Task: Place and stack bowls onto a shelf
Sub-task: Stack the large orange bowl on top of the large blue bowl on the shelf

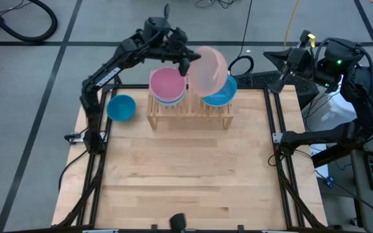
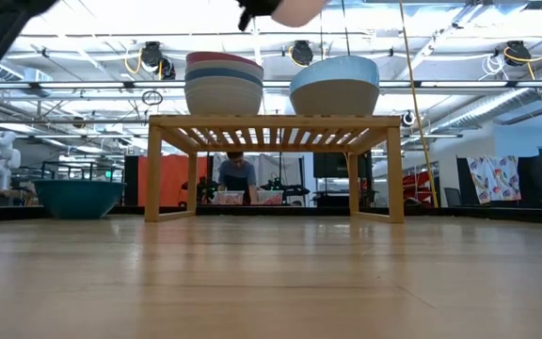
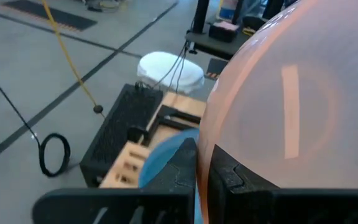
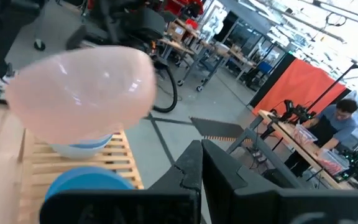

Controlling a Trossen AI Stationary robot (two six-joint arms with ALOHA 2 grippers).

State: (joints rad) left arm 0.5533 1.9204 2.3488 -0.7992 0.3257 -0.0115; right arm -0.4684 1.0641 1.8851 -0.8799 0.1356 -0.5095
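2 stacks on shelf [image 1: 190, 111]: pink-topped bowls [image 1: 168, 85], blue bowl [image 1: 220, 95] at 3 o'clock. Left gripper [image 1: 188, 63] pinching peach bowl [image 1: 209, 70] above. Right gripper [image 1: 269, 60] pressed together, idle.

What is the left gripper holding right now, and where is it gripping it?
The left gripper holds a peach bowl by its rim, tilted above the shelf.
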